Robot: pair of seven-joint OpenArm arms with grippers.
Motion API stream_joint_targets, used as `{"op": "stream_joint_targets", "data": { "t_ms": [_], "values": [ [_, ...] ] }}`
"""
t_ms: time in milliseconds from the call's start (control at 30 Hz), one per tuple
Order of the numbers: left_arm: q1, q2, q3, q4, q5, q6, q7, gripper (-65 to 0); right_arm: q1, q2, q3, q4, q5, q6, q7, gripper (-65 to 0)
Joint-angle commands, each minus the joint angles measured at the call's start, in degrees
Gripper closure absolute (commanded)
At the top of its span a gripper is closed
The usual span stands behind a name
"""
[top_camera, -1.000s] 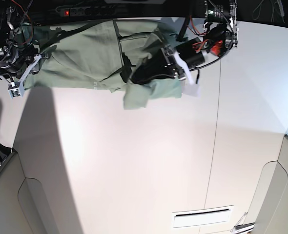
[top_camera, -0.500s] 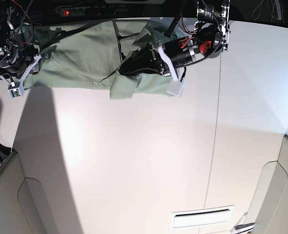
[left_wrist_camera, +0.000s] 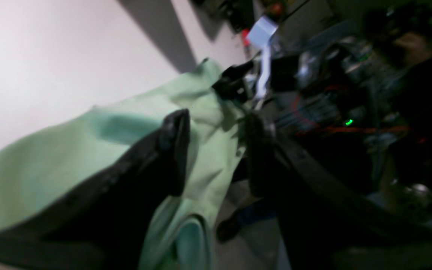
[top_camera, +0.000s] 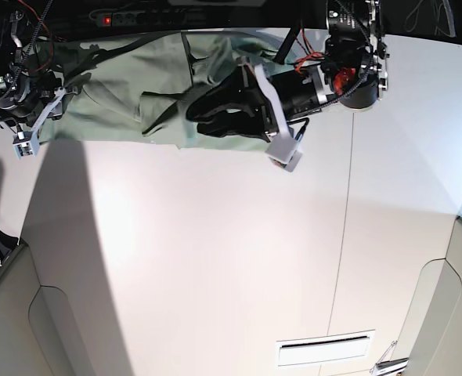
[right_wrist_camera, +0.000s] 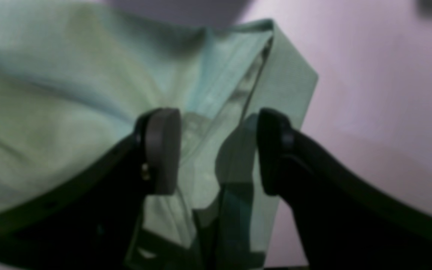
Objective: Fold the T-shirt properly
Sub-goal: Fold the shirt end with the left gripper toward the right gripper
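Note:
The pale green T-shirt (top_camera: 121, 94) lies bunched along the far edge of the white table (top_camera: 215, 251), with a fold laid leftward over its middle. My left gripper (top_camera: 200, 113) hovers over the shirt's right half. In the left wrist view its dark fingers (left_wrist_camera: 174, 150) stand apart, open, with the T-shirt (left_wrist_camera: 51, 165) loose under and between them. My right gripper (top_camera: 59, 98) is at the shirt's left end. In the right wrist view the right gripper (right_wrist_camera: 216, 150) is open, and a folded edge of the T-shirt (right_wrist_camera: 51, 93) stands between the pads (right_wrist_camera: 161, 150) unsqueezed.
A black power strip (top_camera: 137, 16) with a red light runs behind the shirt, among cables and arm bases. A seam (top_camera: 344, 235) crosses the table, and a narrow slot (top_camera: 325, 348) sits near the front. Beige rounded panels flank the front corners.
My left gripper swung left across the shirt, carrying the hanging flap over the middle, and its jaws went from shut to open, dropping the fabric. The right arm stayed put.

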Motion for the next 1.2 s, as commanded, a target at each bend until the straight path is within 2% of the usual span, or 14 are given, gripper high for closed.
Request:
{"op": "stream_joint_targets", "data": {
  "t_ms": [0, 200, 300, 533, 667, 767, 1167],
  "values": [
    [-0.24, -0.50, -0.02, 1.29, -1.16, -0.52, -0.83, -27.2, 0.44, 0.81, 0.48, 0.66, 0.09, 0.02, 0.92, -32.1],
    [0.07, -0.92, -0.02, 1.29, 0.70, -0.52, -0.74, -27.2, 0.44, 0.81, 0.48, 0.66, 0.09, 0.02, 1.36, -32.1],
    [0.39, -1.29, -0.02, 1.29, 4.00, -0.52, 0.39, -27.2, 0.42, 0.81, 0.48, 0.66, 0.07, 0.02, 1.31, -32.1],
    [5.16, -8.28, -0.02, 1.29, 11.58, -0.52, 1.01, -27.2, 0.44, 0.83, 0.48, 0.66, 0.07, 0.02, 1.33, -32.1],
    [8.07, -10.93, -0.02, 1.29, 16.00, -0.52, -4.42, -27.2, 0.44, 0.81, 0.48, 0.66, 0.09, 0.04, 1.42, -32.1],
    [8.46, -11.21, 0.00, 1.29, 18.58, -0.52, -6.23, -27.3, 0.44, 0.81, 0.48, 0.66, 0.11, 0.02, 1.55, -32.1],
    [8.44, -11.19, 5.27, 1.29, 17.99, -0.52, -7.08, -27.4, 0.44, 0.81, 0.48, 0.66, 0.35, 0.02, 1.53, -32.1]
  ]
}}
